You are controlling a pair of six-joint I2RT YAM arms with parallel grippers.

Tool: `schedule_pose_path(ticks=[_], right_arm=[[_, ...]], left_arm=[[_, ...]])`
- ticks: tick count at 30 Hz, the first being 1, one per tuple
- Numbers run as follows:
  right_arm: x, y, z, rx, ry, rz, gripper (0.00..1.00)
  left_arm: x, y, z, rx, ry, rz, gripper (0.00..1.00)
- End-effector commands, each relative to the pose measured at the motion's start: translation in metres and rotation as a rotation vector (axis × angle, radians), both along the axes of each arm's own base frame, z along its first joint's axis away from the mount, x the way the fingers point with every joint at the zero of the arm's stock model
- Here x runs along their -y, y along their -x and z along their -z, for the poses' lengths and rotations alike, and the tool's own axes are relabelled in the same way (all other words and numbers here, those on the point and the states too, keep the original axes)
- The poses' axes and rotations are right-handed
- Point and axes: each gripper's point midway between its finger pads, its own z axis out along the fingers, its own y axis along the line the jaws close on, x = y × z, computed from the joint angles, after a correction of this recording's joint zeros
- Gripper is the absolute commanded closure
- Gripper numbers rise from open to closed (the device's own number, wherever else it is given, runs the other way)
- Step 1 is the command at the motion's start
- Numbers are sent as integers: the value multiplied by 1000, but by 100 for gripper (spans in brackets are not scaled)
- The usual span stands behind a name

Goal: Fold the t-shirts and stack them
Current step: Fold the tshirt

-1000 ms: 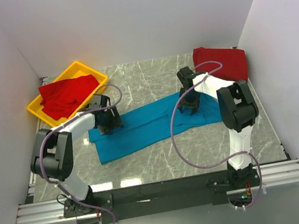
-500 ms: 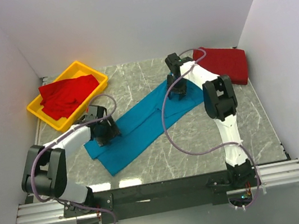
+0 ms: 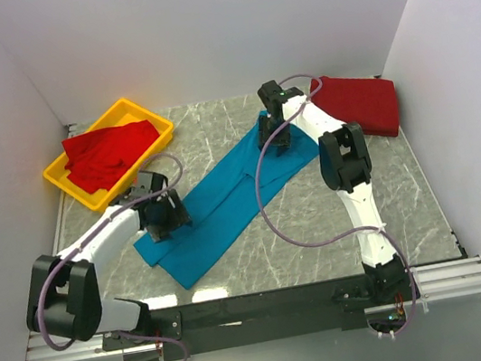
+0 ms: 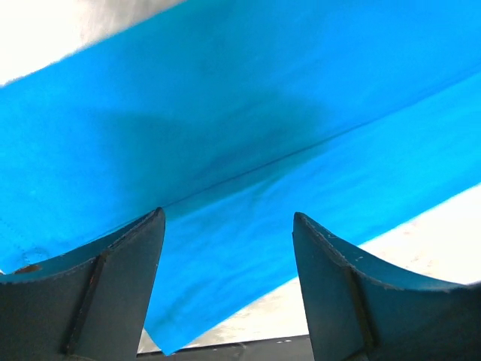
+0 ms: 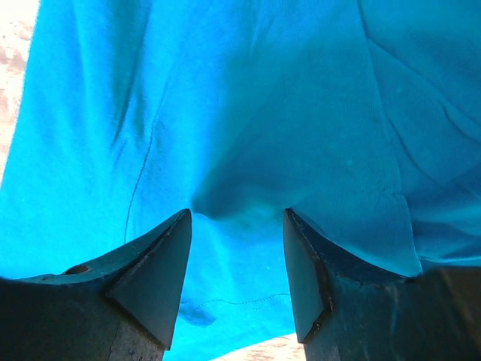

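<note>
Left jaws and right jaws, open, pin both ends of the teal-blue t-shirt [image 3: 218, 210] to the counter [image 3: 408, 200], likely to straighten it.

Both of your wrist views crop the teal-blue t-shirt [image 3: 218, 210] at their edges. From above, the left gripper [image 3: 159, 223] and right gripper [image 3: 273, 137] cover the cloth beneath them; contact unconfirmed.

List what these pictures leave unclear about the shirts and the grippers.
- Top view: the left gripper and right gripper cover the blue shirt beneath them, hiding any contact.
- Wrist views: the blue shirt runs past the frame edges, so its collar and sleeves cannot be placed.
- Top view: the red cloth in the yellow tray is bunched, so the number of shirts is unclear.
- Top view: the layers of the red pile are too small to count.
</note>
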Motion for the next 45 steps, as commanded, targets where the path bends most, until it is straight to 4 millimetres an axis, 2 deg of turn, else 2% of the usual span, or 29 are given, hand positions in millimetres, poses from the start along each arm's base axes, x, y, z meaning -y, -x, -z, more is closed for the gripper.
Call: schedule_pose_path(ticks=[1, 4, 5, 6, 7, 8, 9, 10, 11, 12, 14, 20, 23, 31, 37, 38, 39, 40, 41, 45], right_arm=[[-8, -15, -55, 142, -38, -32, 41], [-1, -13, -81, 206, -30, -46, 40], [0, -13, -87, 223, -33, -47, 40], [4, -6, -82, 207, -28, -48, 40], [5, -2, -92, 227, -37, -49, 40], [6, 8, -80, 198, -42, -52, 40], [7, 13, -87, 209, -51, -52, 40], [6, 18, -83, 197, -58, -53, 40], [8, 28, -70, 169, -61, -56, 40], [9, 32, -70, 168, -60, -59, 40], [15, 43, -55, 132, -39, -65, 40], [25, 54, -29, 81, -11, -54, 40], [27, 51, -22, 66, -5, -43, 40], [35, 38, 8, -1, 33, -31, 41], [36, 21, 17, -21, 48, -27, 41], [34, 13, 11, -5, 49, -27, 41], [35, 11, 19, -19, 61, -27, 41], [33, 0, 12, 6, 57, -25, 41], [34, 1, 20, -16, 65, -24, 41], [31, -9, 22, -10, 59, -9, 41]], left_arm=[[12, -27, -41, 136, 42, 35, 25], [23, -39, -48, 188, 74, 57, 25], [25, -40, -47, 191, 78, 59, 25], [30, -41, -46, 195, 83, 65, 25], [33, -41, -42, 187, 78, 67, 24], [34, -41, -39, 183, 71, 64, 24], [39, -41, -36, 185, 71, 73, 24], [40, -40, -30, 169, 61, 76, 24], [42, -40, -27, 163, 53, 74, 24], [42, -41, -24, 165, 33, 74, 24], [44, -39, -16, 146, 17, 75, 24], [52, -22, 10, 94, 8, 98, 24], [52, -13, 20, 61, 1, 101, 24], [61, 9, 29, 21, 12, 122, 24], [84, 29, 31, -48, 93, 198, 24], [90, 32, 29, -50, 99, 226, 24], [95, 35, 29, -60, 114, 246, 24], [99, 38, 29, -70, 123, 264, 24], [106, 42, 27, -71, 134, 288, 24], [129, 52, 25, -101, 197, 338, 24]])
